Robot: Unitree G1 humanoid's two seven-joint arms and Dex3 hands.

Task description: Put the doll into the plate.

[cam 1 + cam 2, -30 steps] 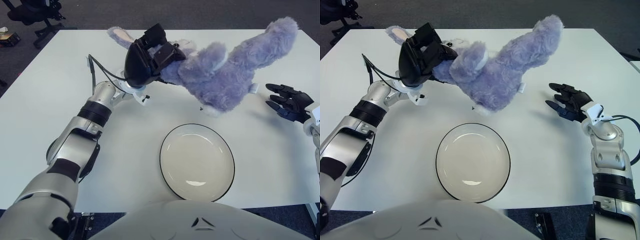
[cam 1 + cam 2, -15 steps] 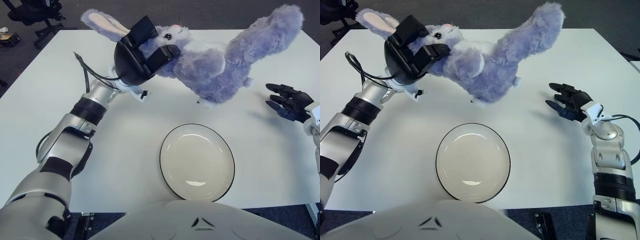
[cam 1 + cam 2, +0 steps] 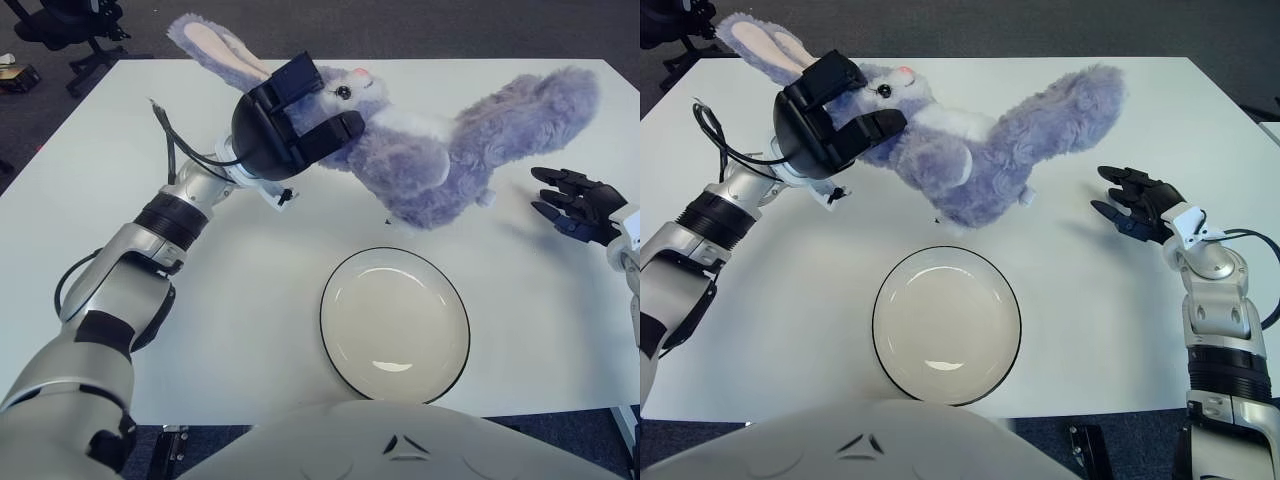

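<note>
Stretching from the far left toward the right, the doll (image 3: 430, 150), a purple plush rabbit, is held in the air above the white table (image 3: 250, 300). Its long axis runs roughly left to right: the ears point up and toward the far left corner, the face with its pink nose is turned upward, and the hind end rises toward the right edge of the table. The left hand (image 3: 290, 130) is clenched around the doll's head and neck, with black fingers (image 3: 335, 130) wrapped over the plush just below the face; the body extends to the right of this hand. The lowest part of the body hangs beyond the far rim of the plate (image 3: 394, 325), not over its centre. The plate, white with a dark rim, sits on the table near the front edge. The right hand (image 3: 1135, 203) shows at the right of the doll, well apart from it, fingers spread and holding nothing.
</note>
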